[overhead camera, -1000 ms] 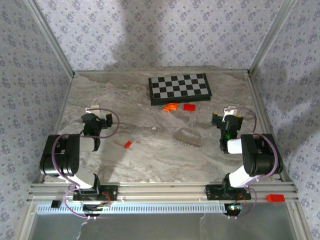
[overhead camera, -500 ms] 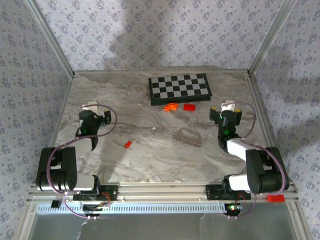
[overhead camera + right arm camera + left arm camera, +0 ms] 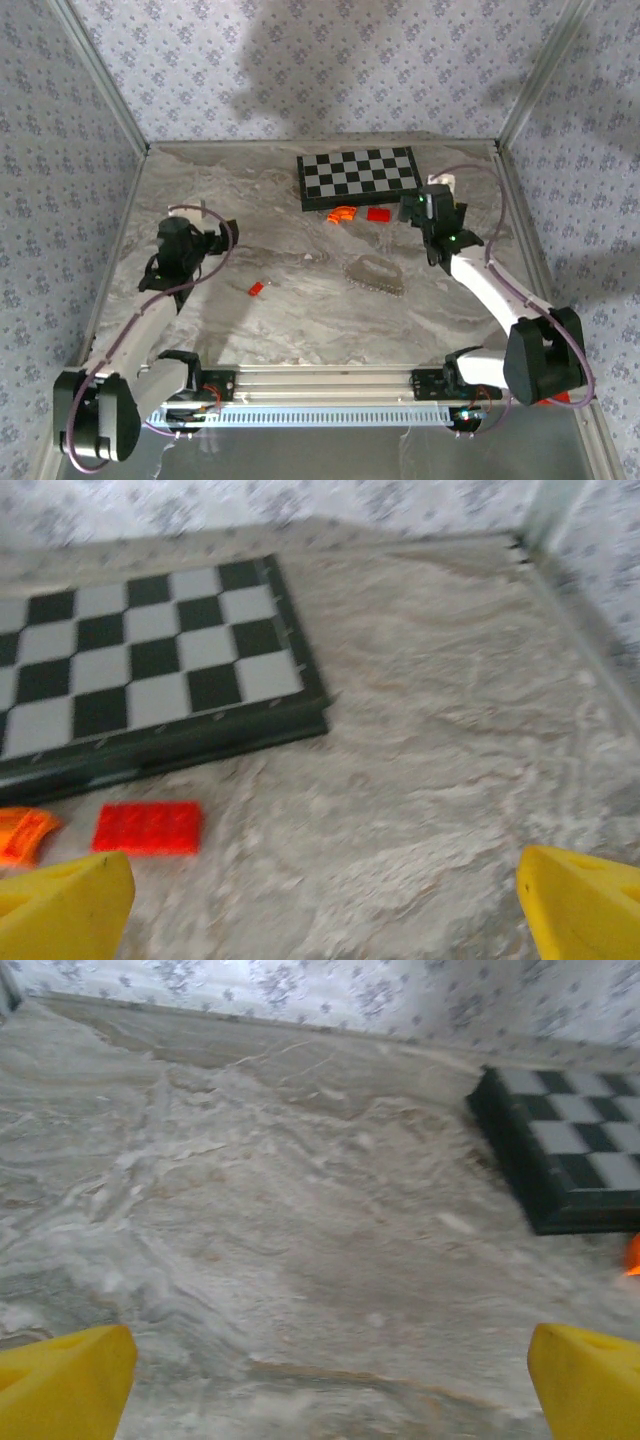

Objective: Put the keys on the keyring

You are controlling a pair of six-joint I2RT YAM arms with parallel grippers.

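The keys (image 3: 256, 288), a tiny red piece, lie on the marble table left of centre. The keyring (image 3: 375, 273), a floppy silvery chain loop, lies at the table's middle right. My left gripper (image 3: 205, 244) hovers left of and beyond the keys, open, with nothing between its yellow fingertips (image 3: 62, 1380). My right gripper (image 3: 425, 222) hovers beyond and to the right of the keyring, near the chessboard's right corner. It is open (image 3: 320, 920) over bare table, well apart from the chain.
A black-and-white chessboard (image 3: 359, 176) lies at the back; it also appears as the chessboard (image 3: 150, 650) and the chessboard (image 3: 570, 1160). A red block (image 3: 378, 214) and an orange curved piece (image 3: 342, 214) lie in front of it. Patterned walls enclose the table (image 3: 300, 330).
Both arms have unfolded and reached out over the table. The right gripper moved away and left toward the chessboard; the left gripper shifted slightly. Keys and keyring have not moved.
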